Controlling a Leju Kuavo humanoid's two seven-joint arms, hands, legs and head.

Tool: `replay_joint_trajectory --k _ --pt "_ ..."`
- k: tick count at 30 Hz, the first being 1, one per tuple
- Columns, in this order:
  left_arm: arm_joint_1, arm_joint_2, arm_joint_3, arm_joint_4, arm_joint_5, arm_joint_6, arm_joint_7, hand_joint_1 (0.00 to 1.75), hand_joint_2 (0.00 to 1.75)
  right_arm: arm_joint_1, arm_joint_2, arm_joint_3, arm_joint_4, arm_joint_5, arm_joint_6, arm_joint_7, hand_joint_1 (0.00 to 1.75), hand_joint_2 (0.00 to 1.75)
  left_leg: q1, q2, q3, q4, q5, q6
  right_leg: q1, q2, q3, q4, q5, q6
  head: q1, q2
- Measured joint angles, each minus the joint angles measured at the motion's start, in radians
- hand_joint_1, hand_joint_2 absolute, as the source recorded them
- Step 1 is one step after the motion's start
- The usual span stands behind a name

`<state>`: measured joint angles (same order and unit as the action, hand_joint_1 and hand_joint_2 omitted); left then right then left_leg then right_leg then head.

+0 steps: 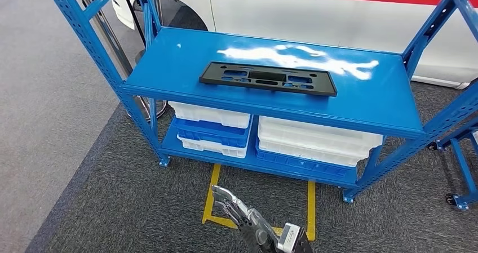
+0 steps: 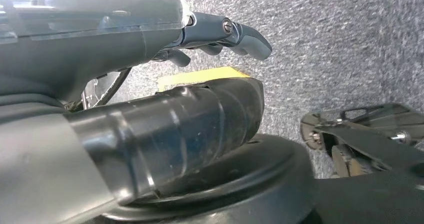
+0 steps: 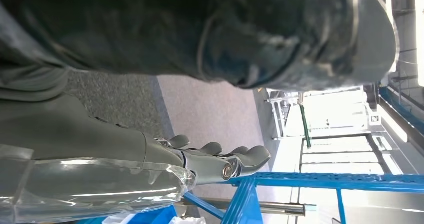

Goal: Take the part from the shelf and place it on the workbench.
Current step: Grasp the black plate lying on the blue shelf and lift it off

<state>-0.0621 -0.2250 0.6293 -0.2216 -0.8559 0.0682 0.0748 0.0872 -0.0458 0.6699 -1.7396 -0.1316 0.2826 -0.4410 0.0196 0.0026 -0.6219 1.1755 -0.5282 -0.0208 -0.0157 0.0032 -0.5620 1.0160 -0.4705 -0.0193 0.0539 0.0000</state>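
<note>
The part (image 1: 268, 78) is a flat black rectangular plate with cut-outs. It lies alone on the top level of the blue shelf (image 1: 372, 95), near its front edge and left of centre. My right hand (image 1: 239, 211) rises low in front of the shelf, over the carpet, fingers stretched toward the shelf and holding nothing. It is well short of the part. In the right wrist view the right hand (image 3: 220, 161) points at the blue shelf frame (image 3: 320, 179). My left hand (image 2: 220, 34) hangs over the carpet, fingers apart and empty.
White and blue bins (image 1: 318, 140) are stacked on the shelf's lower level. Yellow floor tape (image 1: 310, 202) marks the carpet in front of it. A white vehicle (image 1: 315, 10) stands behind, a chrome post (image 1: 107, 33) at the left, another blue frame (image 1: 465, 168) at the right.
</note>
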Motion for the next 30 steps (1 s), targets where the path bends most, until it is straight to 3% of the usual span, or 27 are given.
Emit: replay_joint_trajectory --k 2,3,7,9,11,12,13,14,16,18,21,23,26,27,28,29,30 --pt "-0.002 0.000 0.001 0.000 0.001 0.000 0.000 0.00 0.00 0.000 0.000 0.000 0.000 0.000 0.000 0.000 0.00 0.00 -0.001 -0.002 0.053 -0.118 0.044 0.005 0.003 0.002 -0.002 0.010 -0.006 0.010 0.000 0.000" --pt "-0.002 0.000 0.001 0.000 0.001 -0.001 0.000 0.00 0.00 0.000 0.000 0.000 0.000 0.000 0.001 0.000 0.00 0.00 -0.002 -0.003 0.065 -0.146 0.049 0.010 0.005 0.003 -0.004 0.013 -0.008 0.016 0.001 0.000" --pt "-0.002 0.000 0.002 0.000 0.001 -0.001 0.001 0.00 0.00 -0.001 0.000 0.000 -0.001 0.000 0.001 0.000 0.00 0.00 -0.004 -0.004 0.067 -0.160 0.054 0.039 0.002 0.002 -0.011 0.026 -0.019 0.036 0.001 0.000" --pt "-0.003 -0.001 0.003 0.000 0.001 -0.002 0.002 0.00 0.00 -0.001 0.000 0.000 -0.002 0.000 0.001 0.000 0.00 0.00 -0.002 -0.002 0.068 -0.165 0.058 0.051 0.000 0.000 -0.046 0.107 -0.071 0.043 0.002 0.000" --pt "-0.004 -0.001 0.004 0.000 0.001 -0.003 0.001 0.00 0.00 -0.001 0.000 0.000 -0.003 0.000 0.000 0.000 0.00 0.00 -0.004 0.000 0.066 -0.165 0.058 0.056 0.000 -0.001 -0.108 0.238 -0.130 0.046 0.002 0.000" --pt "-0.003 -0.001 0.006 0.000 0.001 -0.003 0.001 0.00 0.00 -0.001 -0.001 0.000 -0.003 0.000 0.000 0.000 0.00 0.00 -0.005 0.000 0.066 -0.165 0.058 0.056 0.000 -0.001 -0.129 0.280 -0.139 0.046 0.002 0.000" --pt "-0.003 -0.001 0.007 0.000 0.001 -0.004 0.000 0.00 0.00 -0.001 -0.001 0.000 -0.003 0.000 0.001 0.000 0.00 0.00 -0.006 0.000 0.067 -0.164 0.057 0.056 0.000 -0.001 -0.134 0.288 -0.130 0.045 0.002 0.000" --pt "-0.003 -0.001 0.009 0.000 0.001 -0.004 0.000 0.00 0.00 -0.002 -0.001 0.000 -0.003 0.000 0.001 0.000 0.00 0.00 -0.007 0.000 0.068 -0.164 0.057 0.056 0.001 -0.001 -0.120 0.257 -0.103 0.042 0.002 0.000" --pt "-0.003 -0.002 0.011 0.000 0.001 -0.005 0.000 0.00 0.00 -0.004 -0.001 0.000 -0.003 0.000 0.002 0.000 0.00 0.00 -0.007 -0.002 0.072 -0.163 0.054 0.053 0.003 -0.001 -0.058 0.126 -0.036 0.031 0.002 0.000" --pt "-0.004 -0.003 0.013 0.000 0.001 -0.006 -0.001 0.00 0.00 -0.008 -0.001 0.000 -0.003 -0.001 0.002 0.000 0.00 0.00 -0.010 -0.003 0.071 -0.160 0.050 0.046 0.010 -0.002 -0.015 0.031 -0.007 0.022 0.001 0.000" --pt "-0.005 -0.003 0.015 0.001 0.001 -0.006 -0.002 0.00 0.00 -0.009 0.000 0.000 -0.004 -0.001 0.003 0.000 0.00 0.00 -0.011 -0.002 0.070 -0.162 0.048 0.030 0.012 0.000 -0.010 0.011 -0.006 0.014 0.001 0.000" --pt "-0.006 -0.003 0.016 0.001 0.001 -0.006 -0.003 0.00 0.00 -0.010 0.001 0.000 -0.005 -0.001 0.003 0.000 0.00 0.00 -0.010 -0.002 0.058 -0.131 0.023 0.021 0.006 -0.001 -0.006 0.002 -0.003 0.003 0.001 0.000" --pt "-0.006 -0.004 0.017 0.001 0.002 -0.006 -0.004 0.00 0.00 -0.013 0.003 0.000 -0.005 -0.001 0.004 0.000 0.00 0.00 -0.008 -0.002 -0.023 0.043 -0.063 0.011 0.004 -0.004 -0.002 -0.001 -0.004 -0.008 0.000 0.000" --pt "-0.006 -0.004 0.017 0.001 0.002 -0.006 -0.005 0.00 0.00 -0.012 0.003 0.000 -0.005 -0.001 0.004 0.000 0.00 0.00 -0.007 -0.002 -0.050 0.094 -0.076 0.009 0.005 -0.004 -0.001 0.000 -0.006 -0.009 0.000 0.000" --pt "-0.005 -0.004 0.017 0.001 0.002 -0.006 -0.007 0.00 0.00 -0.011 0.003 0.000 -0.005 0.000 0.004 0.000 0.00 0.00 -0.007 -0.002 -0.062 0.112 -0.071 0.008 0.005 -0.004 0.000 0.001 -0.007 -0.010 0.000 0.000" --pt "-0.005 -0.004 0.017 0.001 0.001 -0.006 -0.009 0.00 0.00 -0.010 0.003 0.000 -0.005 0.001 0.004 0.000 0.00 0.00 -0.007 -0.002 -0.056 0.095 -0.047 0.008 0.005 -0.002 0.002 0.002 -0.010 -0.009 0.000 0.000" --pt "-0.005 -0.004 0.017 0.001 0.001 -0.006 -0.012 0.00 0.00 -0.009 0.003 0.000 -0.005 0.003 0.004 -0.001 0.00 0.00 -0.007 -0.002 -0.033 0.041 -0.009 0.009 0.005 -0.001 0.005 0.004 -0.013 -0.007 0.000 0.000"
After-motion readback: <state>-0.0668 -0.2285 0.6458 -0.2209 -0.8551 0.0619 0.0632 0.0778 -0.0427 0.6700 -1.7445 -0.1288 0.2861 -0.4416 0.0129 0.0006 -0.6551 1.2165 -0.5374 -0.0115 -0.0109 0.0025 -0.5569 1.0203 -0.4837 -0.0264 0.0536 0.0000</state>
